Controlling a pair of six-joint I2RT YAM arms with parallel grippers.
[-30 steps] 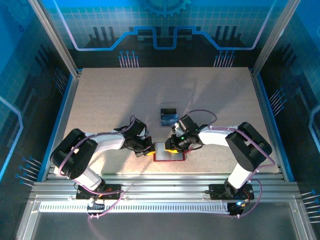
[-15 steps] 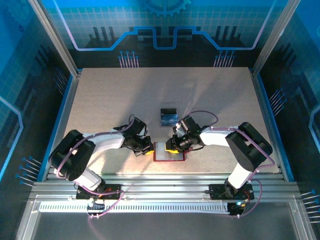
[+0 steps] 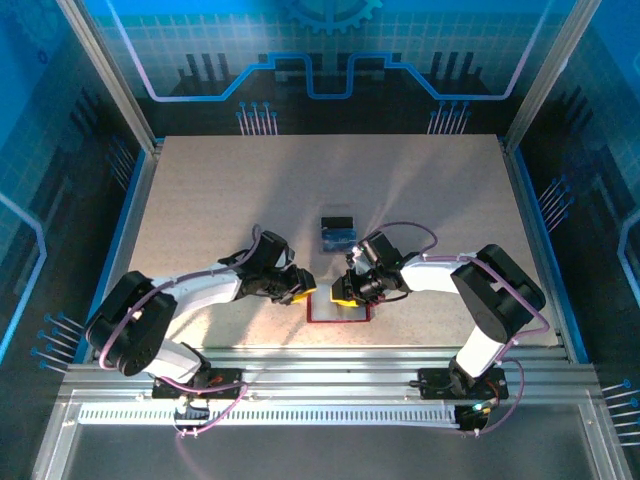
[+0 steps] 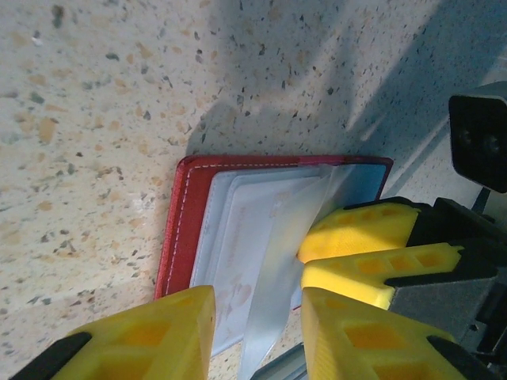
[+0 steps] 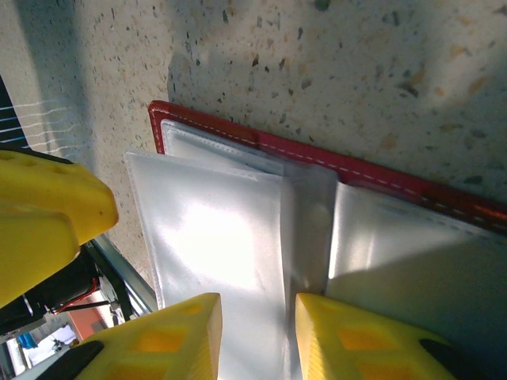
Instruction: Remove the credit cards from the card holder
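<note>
Card holder red, white-stitched; table speckled beige.

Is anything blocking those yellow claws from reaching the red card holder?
Nothing visible is in the way. The left gripper hangs open right over the open card holder, and the right gripper is partly open at its clear sleeves.

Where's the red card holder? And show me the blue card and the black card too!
card holder (image 4: pixel 178 222): left wrist view, on the left border of its red cover.
blue card (image 3: pixel 340 238): top external view, on the card's middle.
black card (image 3: pixel 337 220): top external view, on the card's middle.
</note>
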